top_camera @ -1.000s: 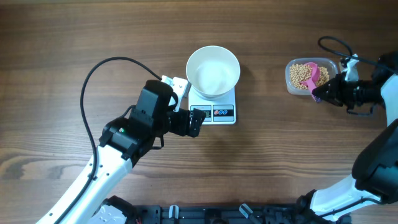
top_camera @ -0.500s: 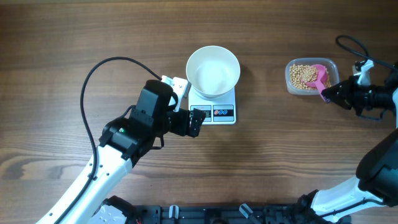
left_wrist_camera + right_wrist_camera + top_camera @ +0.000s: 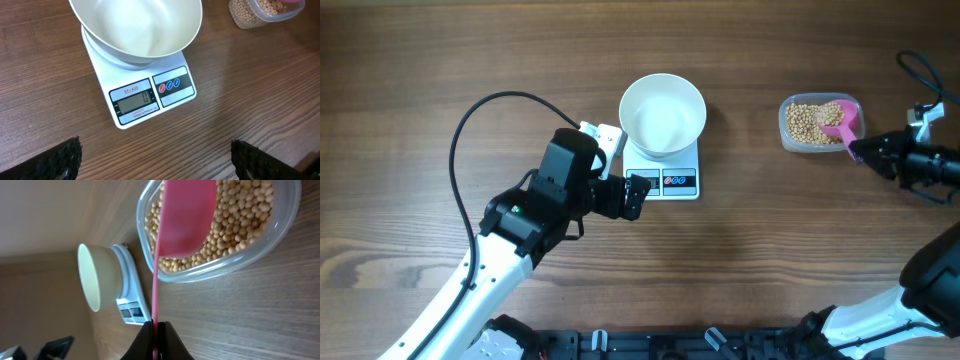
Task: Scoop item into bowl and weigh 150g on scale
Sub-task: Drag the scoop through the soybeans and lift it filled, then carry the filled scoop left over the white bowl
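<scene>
1. The right gripper is shown with its jaws pressed together on the thin handle of a pink scoop.
2. Just ahead of this gripper, the scoop's head is held over a clear plastic tub, above the beans heaped inside. The scoop holds some of them.
3. Far ahead of the right gripper, well past the tub, a white bowl is seen standing on a scale. The bowl's inside is bare white.
4. The left gripper is held above the wooden table, its fingers spread wide apart.
5. Just ahead of the left gripper, the scale's front edge is found, with its display reading zero and its button panel to the right.
6. Behind that edge, the bowl is set on the scale's platform.
7. Farthest from the left gripper, ahead and to its right, the tub of beans is seen.
</scene>
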